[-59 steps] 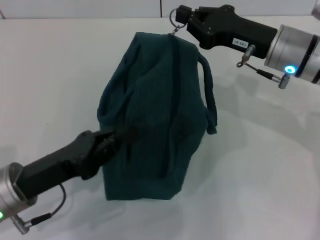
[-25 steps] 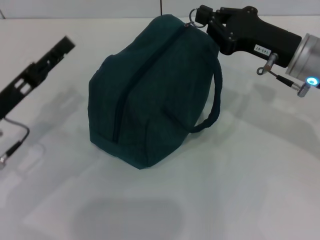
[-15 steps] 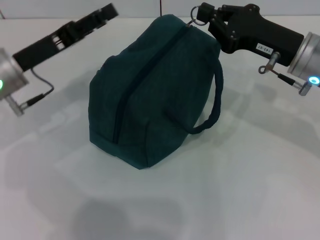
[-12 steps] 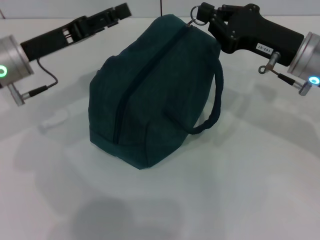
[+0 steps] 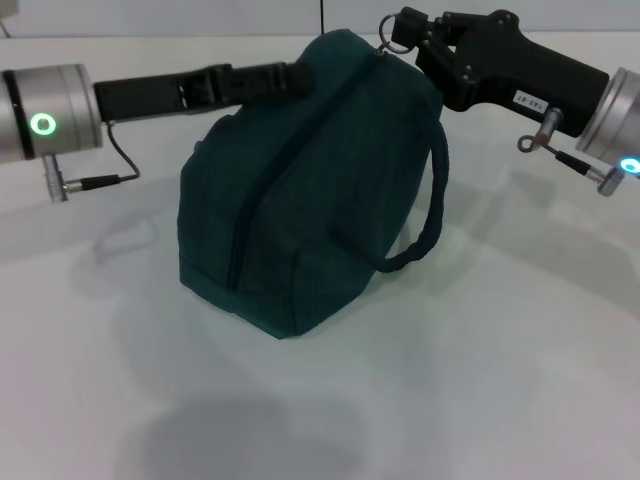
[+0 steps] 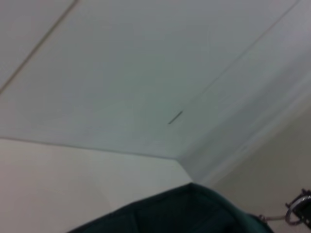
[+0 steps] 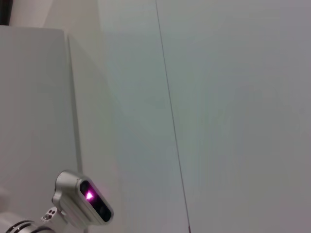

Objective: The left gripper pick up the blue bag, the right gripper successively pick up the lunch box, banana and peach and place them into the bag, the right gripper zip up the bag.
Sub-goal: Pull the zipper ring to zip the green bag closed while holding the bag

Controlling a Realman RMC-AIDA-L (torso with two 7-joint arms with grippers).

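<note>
Sitting upright on the white table [image 5: 520, 360], mid-frame in the head view, the blue bag [image 5: 300, 200] has its zipper [image 5: 290, 150] running closed along the top ridge and a carry handle [image 5: 425, 215] looping off the side nearer the right arm. Right gripper [image 5: 408, 38] is at the bag's far upper end, fingers pinched closed on the metal pull ring [image 5: 392, 30], which sticks out just past the fingertips. Left gripper [image 5: 285, 78] reaches in level from the robot's left, tip touching or just overlapping the bag's upper shoulder; contact unclear, and cannot tell whether its fingers are open or closed since they merge into one dark bar from this angle. Left wrist section shows a green light, right wrist section a blue one. Lunch box, banana and peach not visible; presumably none outside the bag on the table.

Left wrist view: mostly wall and ceiling lines, with the bag's top [image 6: 189, 213] along one edge and the pull ring [image 6: 297, 216] in the corner. Own fingers not shown.

Right wrist view: blank wall panels and seams, plus a small grey camera unit [image 7: 82, 196] with a pink light near one corner. No bag, no fingers here.
</note>
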